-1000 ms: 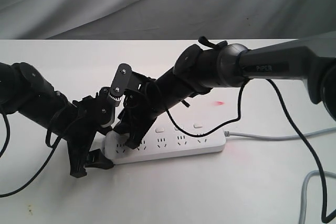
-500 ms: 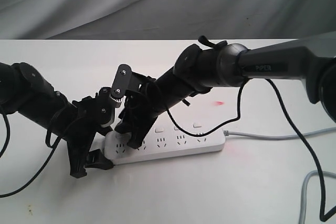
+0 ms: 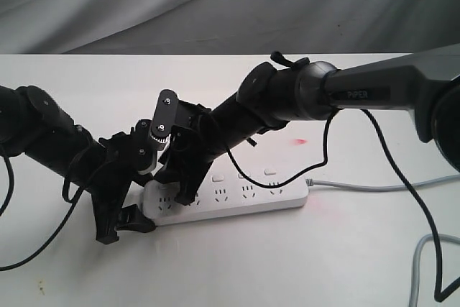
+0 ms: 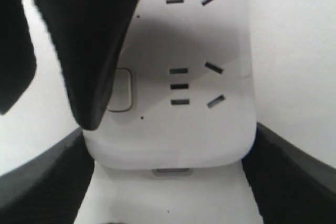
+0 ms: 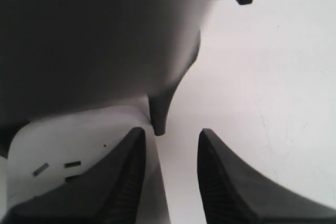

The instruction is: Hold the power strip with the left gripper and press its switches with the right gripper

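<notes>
The white power strip (image 3: 248, 198) lies on the white table, its grey cord (image 3: 374, 188) running off to the right. My left gripper (image 3: 136, 213) is shut on the strip's left end; in the left wrist view its two jaws flank the rounded end (image 4: 168, 145). My right gripper (image 3: 183, 188), on the arm lettered PiPER, reaches down onto the strip's left part. One of its fingers (image 4: 89, 51) has its tip right beside the end switch (image 4: 122, 90). Three further switches (image 3: 243, 175) show uncovered. The right fingers (image 5: 128, 177) stand a narrow gap apart, with nothing between them.
A grey cloth (image 3: 215, 5) hangs behind the table. A red light spot (image 3: 300, 140) lies on the tabletop behind the strip. Loose black cable (image 3: 402, 177) droops from the right arm, and a grey cable (image 3: 419, 267) curls at the front right.
The right gripper has hardly moved. The left gripper and the strip have stayed where they were.
</notes>
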Robot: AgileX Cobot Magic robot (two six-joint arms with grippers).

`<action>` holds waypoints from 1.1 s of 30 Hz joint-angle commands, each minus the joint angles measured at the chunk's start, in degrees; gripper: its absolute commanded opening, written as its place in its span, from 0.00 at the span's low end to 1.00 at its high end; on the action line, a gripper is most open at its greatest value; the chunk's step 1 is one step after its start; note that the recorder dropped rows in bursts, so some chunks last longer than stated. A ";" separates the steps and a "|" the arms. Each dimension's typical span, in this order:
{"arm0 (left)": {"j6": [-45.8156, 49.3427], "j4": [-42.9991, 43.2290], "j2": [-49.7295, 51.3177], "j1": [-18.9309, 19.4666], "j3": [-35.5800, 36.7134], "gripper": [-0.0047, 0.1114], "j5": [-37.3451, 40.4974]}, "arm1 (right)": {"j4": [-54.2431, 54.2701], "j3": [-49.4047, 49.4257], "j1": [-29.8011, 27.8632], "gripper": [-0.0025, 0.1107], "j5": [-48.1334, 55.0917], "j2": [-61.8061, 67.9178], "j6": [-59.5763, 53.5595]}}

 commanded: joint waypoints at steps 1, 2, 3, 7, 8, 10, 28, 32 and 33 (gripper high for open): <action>1.53 2.14 1.11 -0.18 0.54 0.44 -0.23 | -4.41 0.80 0.59 0.31 0.34 2.73 -5.10; 1.53 2.14 1.11 -0.18 0.54 0.44 -0.23 | -4.41 0.80 0.59 0.31 0.56 2.73 -5.90; 1.53 2.14 1.11 -0.18 0.54 0.44 -0.23 | -4.41 0.80 0.59 0.31 0.56 2.73 -6.66; 1.36 2.14 1.11 -0.18 0.54 0.44 -0.23 | -4.64 0.80 0.59 0.31 0.66 3.10 -8.25; 1.36 2.14 1.11 -0.18 0.54 0.44 -0.23 | -4.64 0.80 0.59 0.31 0.96 3.25 -8.80; 1.36 2.14 1.11 -0.18 0.54 0.44 -0.23 | -4.64 0.80 0.59 0.31 1.79 3.60 -9.38; 1.54 2.14 1.11 -0.18 0.54 0.44 -0.23 | -4.61 3.56 0.48 0.31 1.06 3.89 -12.32; 1.37 2.14 1.11 -0.18 0.54 0.44 -0.23 | -4.61 4.17 -0.18 0.31 0.40 3.89 -12.32; 1.37 2.14 1.11 -0.18 0.54 0.44 -0.23 | -4.73 4.44 -0.57 0.31 0.29 3.89 -12.32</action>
